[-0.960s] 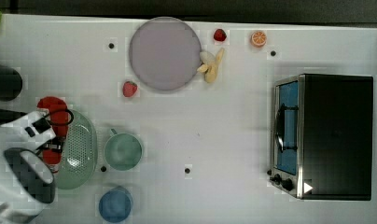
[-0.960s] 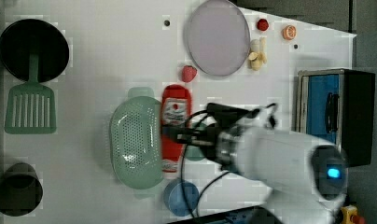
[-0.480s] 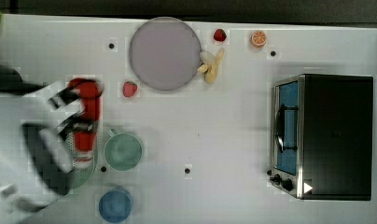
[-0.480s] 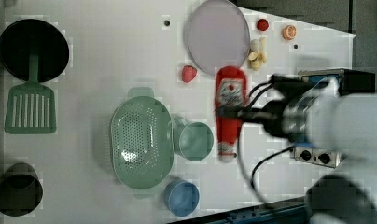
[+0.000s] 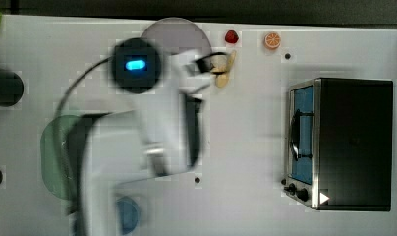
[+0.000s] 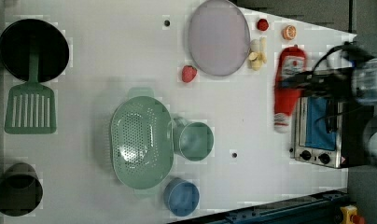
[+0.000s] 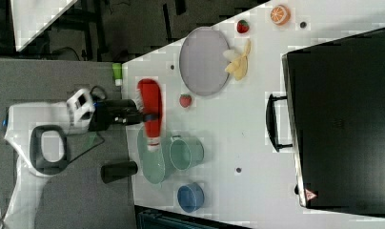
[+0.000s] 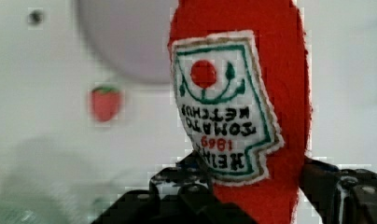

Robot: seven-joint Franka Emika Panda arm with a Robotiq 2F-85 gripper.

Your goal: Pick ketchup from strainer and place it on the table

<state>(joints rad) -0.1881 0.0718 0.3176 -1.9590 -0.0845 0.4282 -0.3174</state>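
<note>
- White desk [image 6: 107, 56] with a few black dots carries everything, under a dark surround.
- Ketchup [image 6: 287, 86] is clamped between the gripper [image 6: 302, 83] jaws, held in the air clear of the desk, its white cap end toward the left view's bottom.
- In the wrist view the ketchup [image 8: 242, 107] label faces the camera, with black fingers [image 8: 186, 191] on either side of the bottle.
- Toaster oven [image 6: 317, 126] sits just beside the gripper in the left view.
- Banana pieces [image 6: 257, 51], an orange slice [image 6: 289, 32] and a grey plate [image 6: 218, 37] lie near it.
- Strainer [image 6: 141, 140] sits well apart from the gripper, touching a green mug [image 6: 193, 140], with a blue cup [image 6: 182, 197] just beyond.
- Strawberry [image 6: 189, 73] lies between strainer and plate.
</note>
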